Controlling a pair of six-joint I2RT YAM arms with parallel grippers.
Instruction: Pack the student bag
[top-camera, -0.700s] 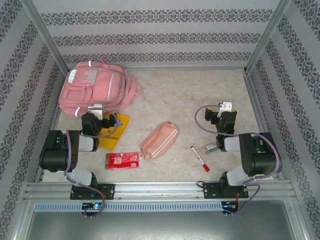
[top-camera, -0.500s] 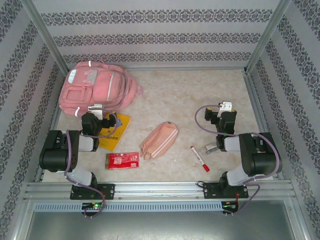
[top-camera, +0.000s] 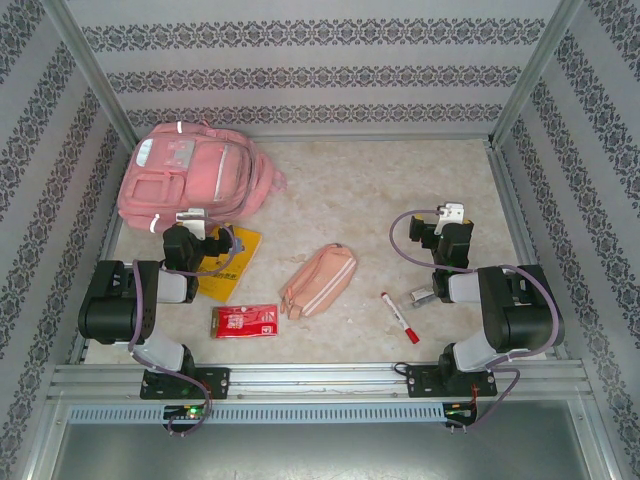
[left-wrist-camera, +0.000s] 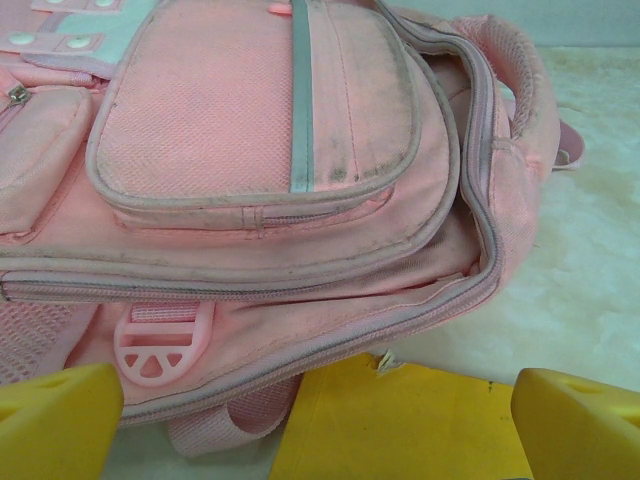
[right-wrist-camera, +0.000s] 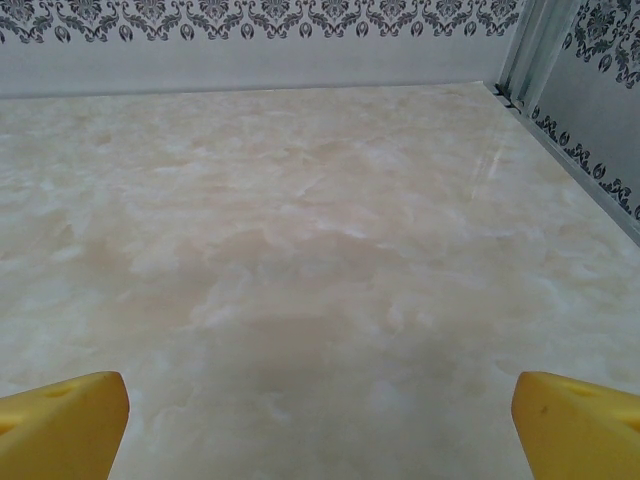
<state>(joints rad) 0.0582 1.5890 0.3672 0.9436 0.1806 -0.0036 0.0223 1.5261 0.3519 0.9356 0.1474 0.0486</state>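
Observation:
The pink student bag (top-camera: 190, 180) lies at the back left of the table, front pockets up; up close, the student bag (left-wrist-camera: 270, 160) has its main zip parted along the right side. My left gripper (top-camera: 190, 222) hangs open just in front of the bag's lower edge, over a yellow book (top-camera: 228, 265). Its yellow fingertips (left-wrist-camera: 60, 420) stand far apart with the yellow book (left-wrist-camera: 400, 420) between and below them. My right gripper (top-camera: 452, 220) is open over bare table at the right, its fingertips (right-wrist-camera: 575, 420) wide apart with nothing between.
A small pink pencil pouch (top-camera: 320, 280) lies mid-table, a red packet (top-camera: 244, 321) near the left arm's base. A red marker (top-camera: 399, 317) and a small silver object (top-camera: 423, 296) lie by the right arm. Patterned walls enclose the table on three sides.

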